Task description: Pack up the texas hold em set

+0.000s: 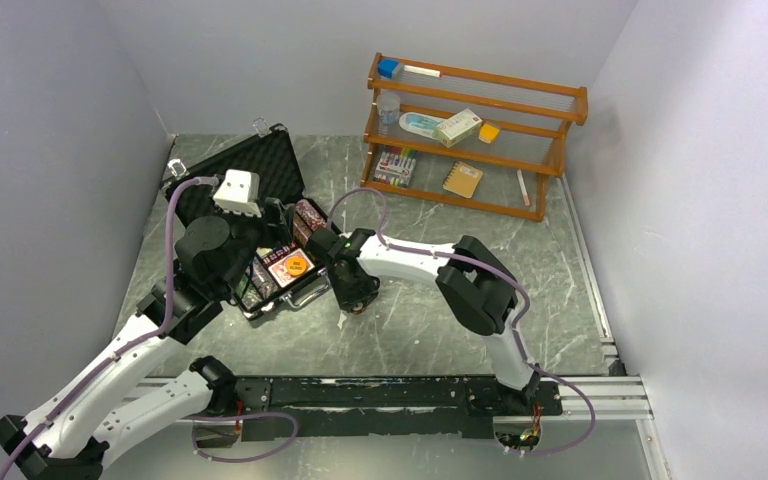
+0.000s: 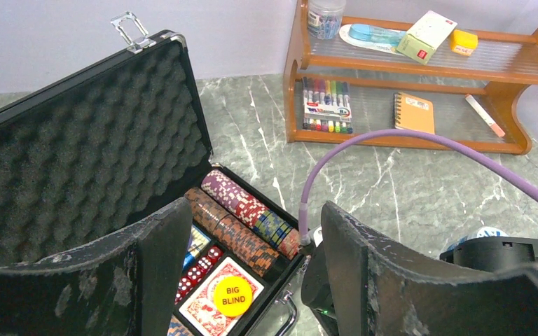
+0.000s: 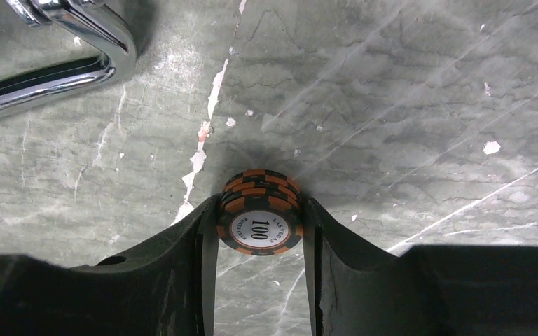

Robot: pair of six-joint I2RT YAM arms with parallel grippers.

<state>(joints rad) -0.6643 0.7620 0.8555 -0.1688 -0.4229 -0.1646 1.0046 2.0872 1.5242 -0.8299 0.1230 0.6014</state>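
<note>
**Top external.** Right arm (image 1: 410, 262) is folded with the elbow out to the right. Its wrist pitches down to the table (image 1: 440, 340), just off the front right corner of the open case (image 1: 260, 160). Left arm (image 1: 120, 350) reaches up over the case's near left side, wrist above the tray. Risk: the two wrists sit close together, so a carry into the case could bump one against the other.

**Left wrist.** Left fingers (image 2: 161, 259) are spread wide with nothing between them, hanging above the tray. Below lie the chip rows (image 2: 242, 217), red dice (image 2: 197, 269) and the card deck (image 2: 207, 308), with the orange disc (image 2: 233, 295) on top of it. The foam lid (image 2: 77, 161) stands up behind. The purple cable (image 2: 406, 134) arcs across in front of the wooden shelf (image 2: 518, 133). Risk: I see no free gap in the rows from here, and the cable could snag.

**Right wrist.** Right fingers (image 3: 196, 259) are closed on a small stack of orange-black chips (image 3: 259, 222), top face marked 100. I cannot tell whether the stack is resting on the table or just above it. The chrome handle (image 3: 77, 63) is at upper left. The stack is staggered, and I judge only the rims are pinched. On a lift or tilt the lower chips could slip out and roll away.
</note>
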